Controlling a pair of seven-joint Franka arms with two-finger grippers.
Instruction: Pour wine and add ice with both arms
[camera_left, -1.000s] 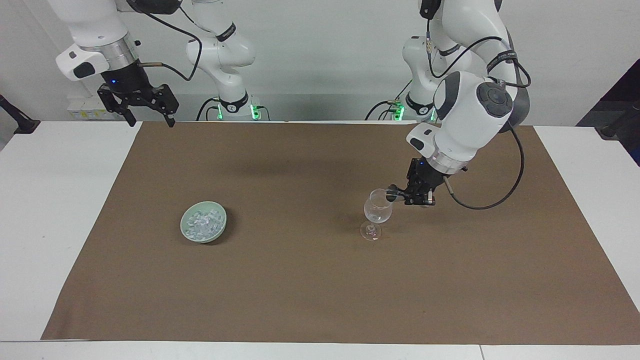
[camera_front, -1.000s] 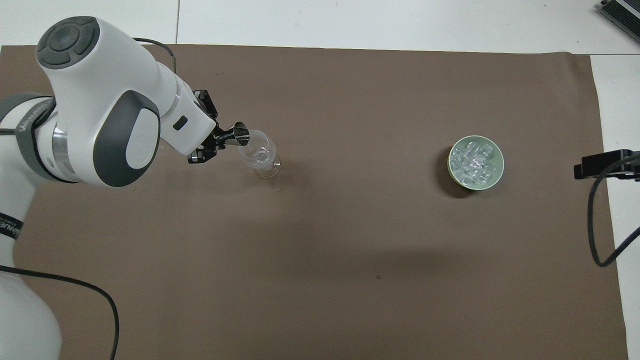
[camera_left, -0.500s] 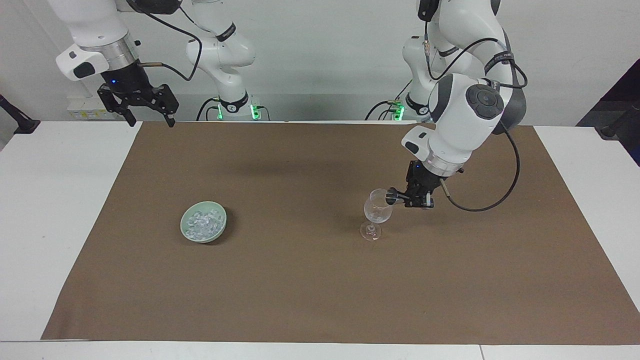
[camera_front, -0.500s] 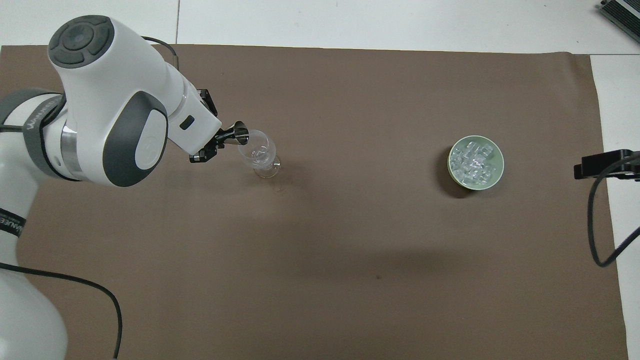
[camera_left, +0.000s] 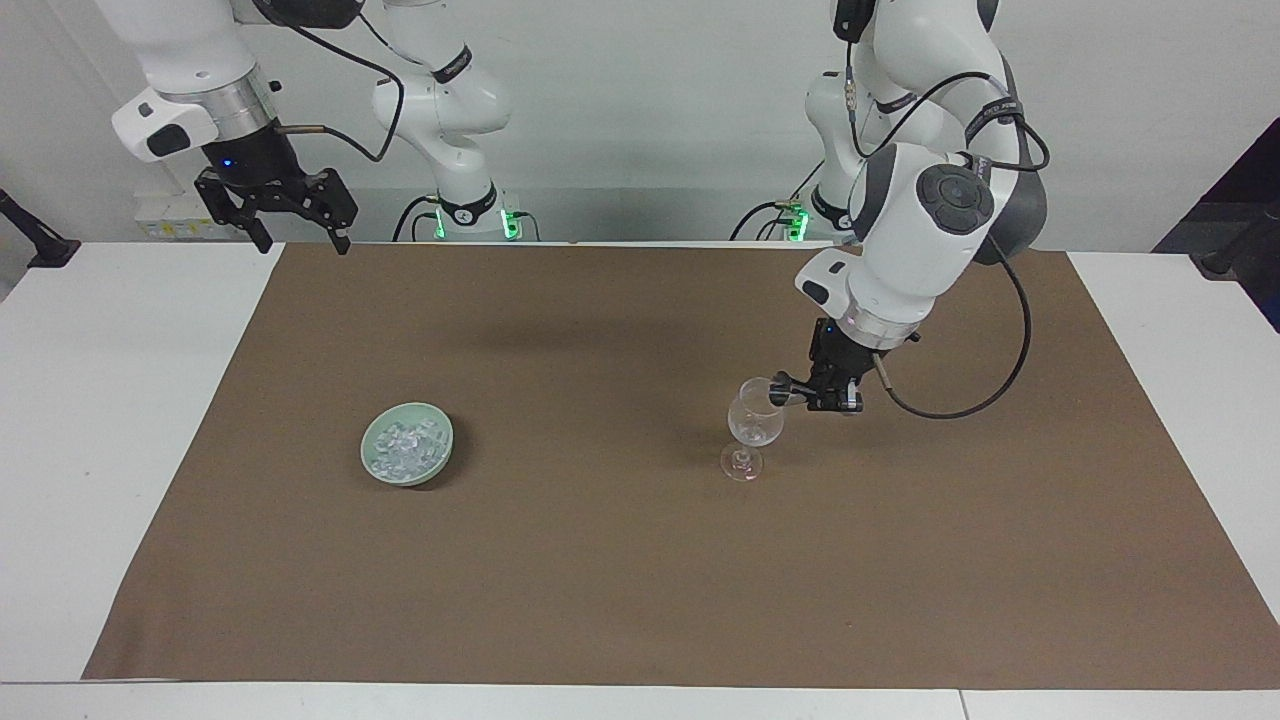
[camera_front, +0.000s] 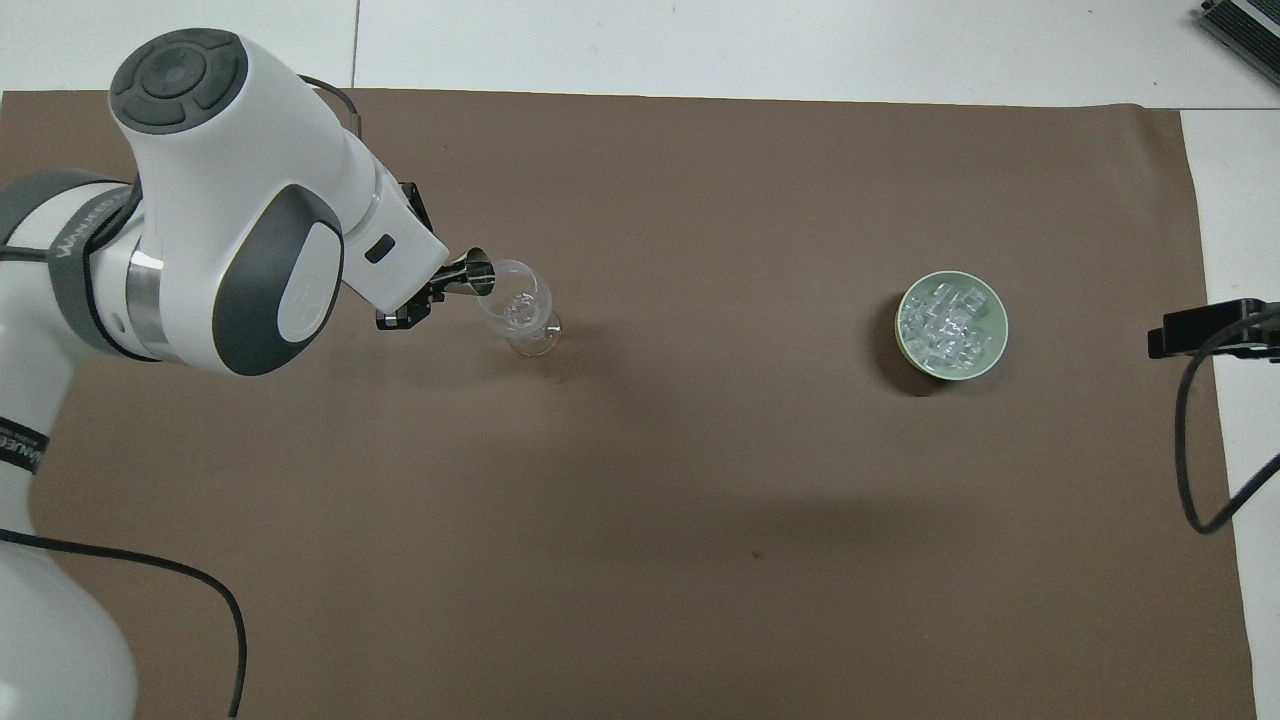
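Observation:
A clear stemmed wine glass (camera_left: 755, 418) (camera_front: 516, 306) stands on the brown mat toward the left arm's end of the table. My left gripper (camera_left: 806, 392) (camera_front: 437, 285) is shut on a small metal jigger (camera_left: 781, 389) (camera_front: 479, 270), which is tipped sideways with its mouth at the glass's rim. No wine shows in either view. The ice (camera_left: 405, 445) (camera_front: 948, 324) fills a pale green bowl (camera_left: 440, 461) (camera_front: 996, 348) toward the right arm's end. My right gripper (camera_left: 303, 243) (camera_front: 1200, 331) waits open, raised over the mat's edge at that end.
The brown mat (camera_left: 640, 590) (camera_front: 700, 560) covers most of the white table (camera_left: 100, 400). A black cable (camera_front: 1190, 450) hangs from the right arm over the mat's edge. The left arm's elbow (camera_front: 230, 250) hides part of the mat.
The left arm's wrist and forearm have swung a little toward the bowl. The jigger stays at the glass's rim. The right arm has not moved.

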